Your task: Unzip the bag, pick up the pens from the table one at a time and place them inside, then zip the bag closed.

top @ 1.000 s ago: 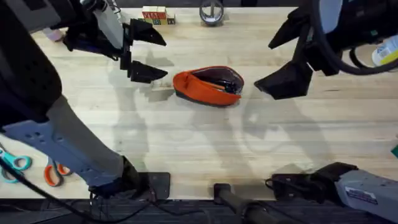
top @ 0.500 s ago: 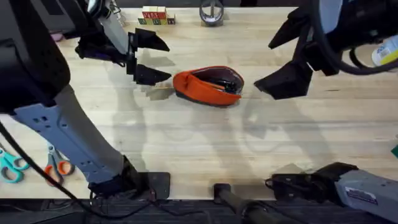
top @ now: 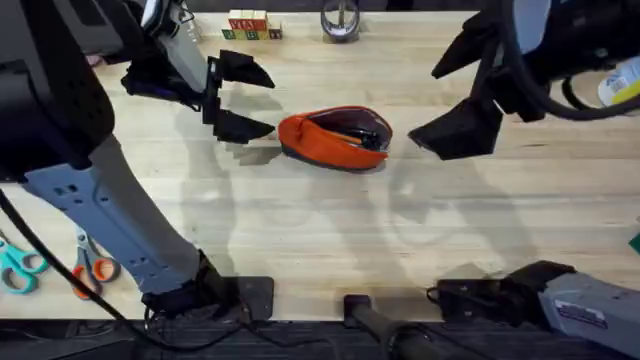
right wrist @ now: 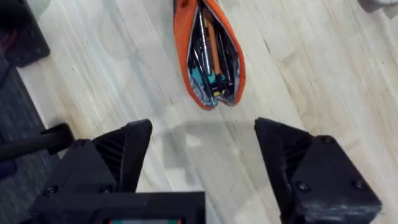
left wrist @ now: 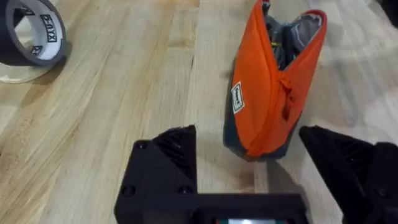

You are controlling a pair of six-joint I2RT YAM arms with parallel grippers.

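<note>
**Open orange pouch on a wood table, flanked by two open grippers**

An orange fabric bag [top: 335,138] lies near the middle of the far half of a light wood table [top: 330,240]. Its top zipper is undone and the mouth gapes, showing a dark lining. The right wrist view looks straight into the opening, where several pens [right wrist: 205,43] and other thin items, some orange and teal, lie packed lengthwise inside. The left wrist view shows the bag from one end, standing on its dark underside, with a small white label on its orange side.

The left gripper [top: 240,98] hovers just beside the bag's left end, its two black fingers spread wide apart and holding nothing. The right gripper [top: 460,95] hangs near the bag's right end, raised closer to the camera, its fingers also wide apart and empty.

At the table's far edge sit a roll of dark tape [top: 340,20] and a row of small coloured blocks [top: 247,25]. Teal-handled scissors [top: 20,265] and orange-handled scissors [top: 92,268] lie at the near left edge.
</note>
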